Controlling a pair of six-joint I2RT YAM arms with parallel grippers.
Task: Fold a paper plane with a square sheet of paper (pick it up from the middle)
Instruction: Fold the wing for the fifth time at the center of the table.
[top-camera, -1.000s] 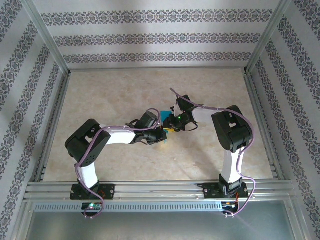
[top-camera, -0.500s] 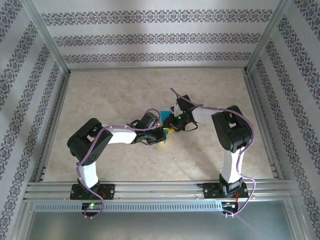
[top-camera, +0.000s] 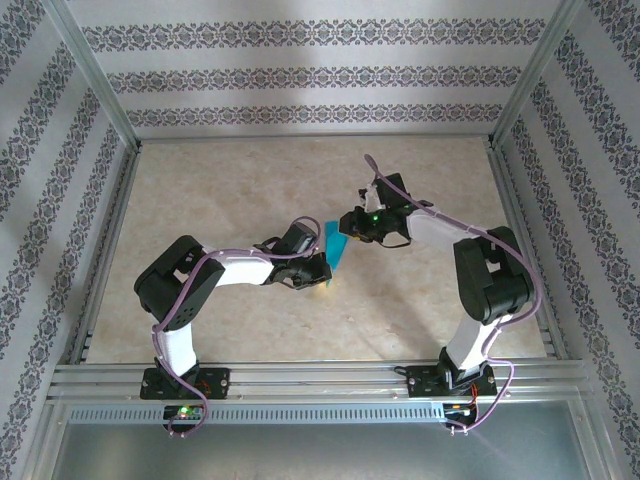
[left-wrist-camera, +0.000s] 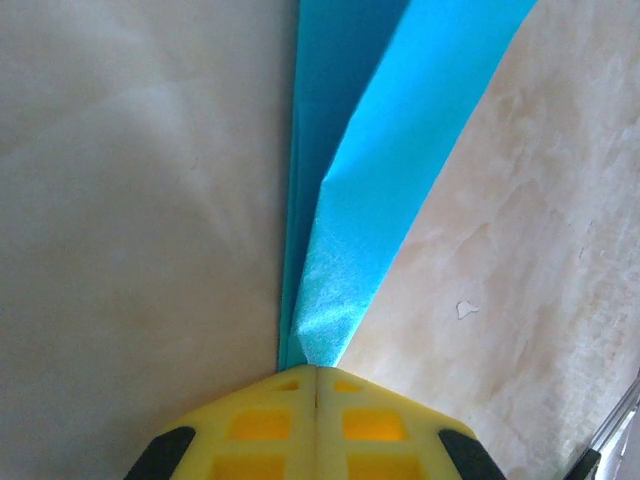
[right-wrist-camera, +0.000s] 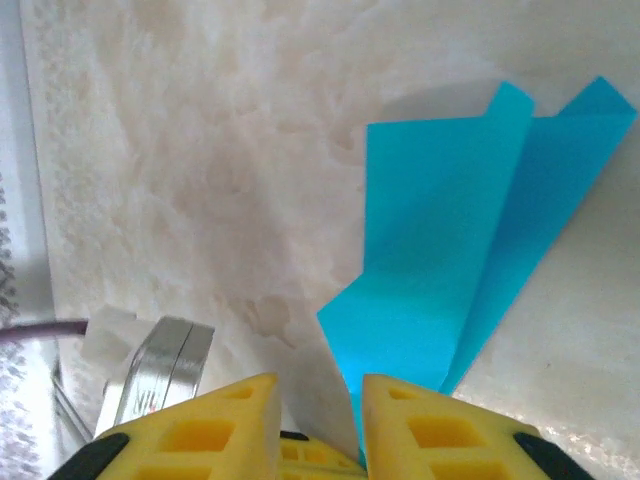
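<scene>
Teal sheet of paper (top-camera: 334, 246), partly folded along its length, lies near the middle of the pale marbled table (top-camera: 230, 190), between the two arms. The left gripper (left-wrist-camera: 316, 372) is clenched on its near end. The right gripper (right-wrist-camera: 320, 400) has its jaws parted, with nothing in the gap.

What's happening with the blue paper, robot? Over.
Left fingers shut on paper. Right fingers apart, nothing between them. Paper creased, folding unfinished.
</scene>
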